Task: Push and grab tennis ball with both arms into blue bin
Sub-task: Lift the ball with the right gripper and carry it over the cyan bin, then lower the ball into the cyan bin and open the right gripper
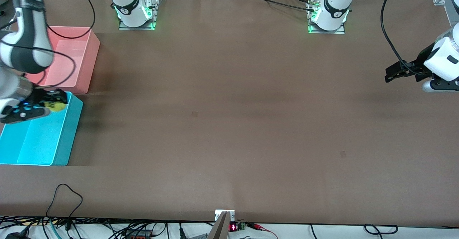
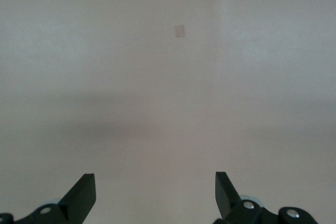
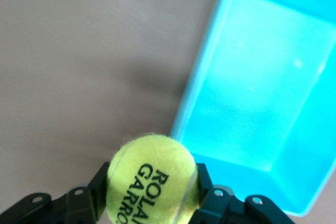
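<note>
The tennis ball (image 3: 152,179) is yellow-green and fuzzy. Black letters are printed on it: "ROLA" and "GARRO" can be read, and the rest of the words are cut off. The ball is held between the two black fingers (image 3: 98,192) of the right gripper (image 1: 53,104), which are clamped on it, one on each side. It is up in the air.

In the front view the ball (image 1: 54,106) is seen over the rim of the blue bin (image 1: 43,142), at the bin's 12 o'clock edge. In the right wrist view it is seen just at the bin's corner, partly over the brown desk (image 1: 229,124).

The blue bin is set at the right arm's end of the desk. A pink bin (image 1: 77,57) is placed just beside it, farther from the front camera, at its 12 o'clock.

The left gripper (image 1: 398,72) is held well apart from the ball, at 3 o'clock, over the left arm's end of the desk. Its fingers (image 2: 81,198) are spread wide apart and nothing is held between them. A small pale square mark (image 2: 180,31) is seen on the desk under it.
</note>
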Controlling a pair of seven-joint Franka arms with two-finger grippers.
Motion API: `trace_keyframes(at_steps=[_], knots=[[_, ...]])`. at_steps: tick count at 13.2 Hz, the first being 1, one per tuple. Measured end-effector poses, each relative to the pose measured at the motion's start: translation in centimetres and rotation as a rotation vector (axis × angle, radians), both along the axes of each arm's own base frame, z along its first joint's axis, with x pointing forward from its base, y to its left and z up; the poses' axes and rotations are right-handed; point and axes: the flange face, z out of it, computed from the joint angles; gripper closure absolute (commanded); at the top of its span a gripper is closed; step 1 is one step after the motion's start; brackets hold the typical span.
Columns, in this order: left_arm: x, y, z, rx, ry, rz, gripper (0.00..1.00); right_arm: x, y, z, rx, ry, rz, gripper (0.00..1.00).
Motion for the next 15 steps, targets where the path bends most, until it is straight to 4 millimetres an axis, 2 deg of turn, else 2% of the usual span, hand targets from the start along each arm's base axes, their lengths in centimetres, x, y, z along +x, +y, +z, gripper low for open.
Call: trace_keyframes(at_steps=[3, 6, 8, 11, 14, 15], knots=[[0.0, 0.1, 0.0, 0.000, 0.003, 0.003, 0.00, -0.4, -5.5, -3.3, -0.028, 0.002, -0.016, 0.97], [0.0, 0.0, 0.0, 0.000, 0.004, -0.001, 0.00, -0.5, -8.7, -7.3, -0.056, 0.007, -0.034, 0.96], [0.0, -0.2, 0.2, 0.000, 0.000, -0.004, 0.00, -0.9, -10.0, -10.4, -0.060, 0.037, -0.048, 0.96], [-0.4, -0.6, 0.3, 0.000, 0.021, -0.010, 0.00, -1.1, -10.9, -14.8, -0.070, 0.065, -0.049, 0.93], [-0.4, -0.7, 0.2, 0.000, 0.027, -0.011, 0.00, -1.9, -11.7, -17.6, -0.068, 0.105, -0.061, 0.79], [-0.4, -0.6, 0.2, 0.000, 0.028, -0.011, 0.00, -2.0, -11.9, -18.0, -0.069, 0.107, -0.063, 0.69]])
